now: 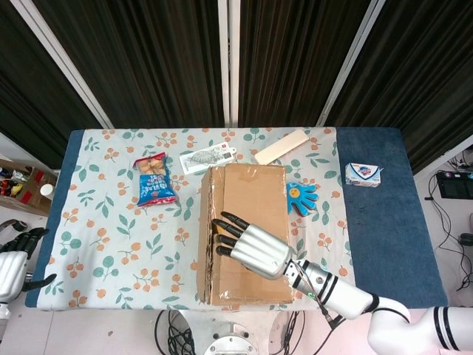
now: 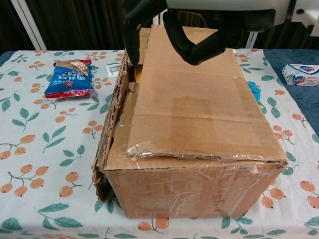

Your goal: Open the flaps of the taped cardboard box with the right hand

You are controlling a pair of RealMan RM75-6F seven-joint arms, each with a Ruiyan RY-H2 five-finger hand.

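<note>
The taped cardboard box (image 1: 247,222) lies lengthwise in the middle of the flowered tablecloth. Its left flap (image 2: 107,139) hangs down along the left side, leaving a narrow gap. The right flap (image 2: 199,99) lies flat on top under wrinkled tape. My right hand (image 1: 255,248) hovers low over the near half of the top, holding nothing; its dark fingers (image 1: 224,235) bend towards the flap's left edge. In the chest view the right hand (image 2: 194,22) arches above the far end of the box. My left hand (image 1: 13,262) hangs off the table's near-left corner, holding nothing.
A blue snack bag (image 1: 154,180) lies left of the box, a clear packet (image 1: 207,159) and a wooden strip (image 1: 281,146) behind it. A blue hand-shaped toy (image 1: 301,197) touches the box's right side. A white and blue carton (image 1: 363,174) sits on the dark cloth at the right.
</note>
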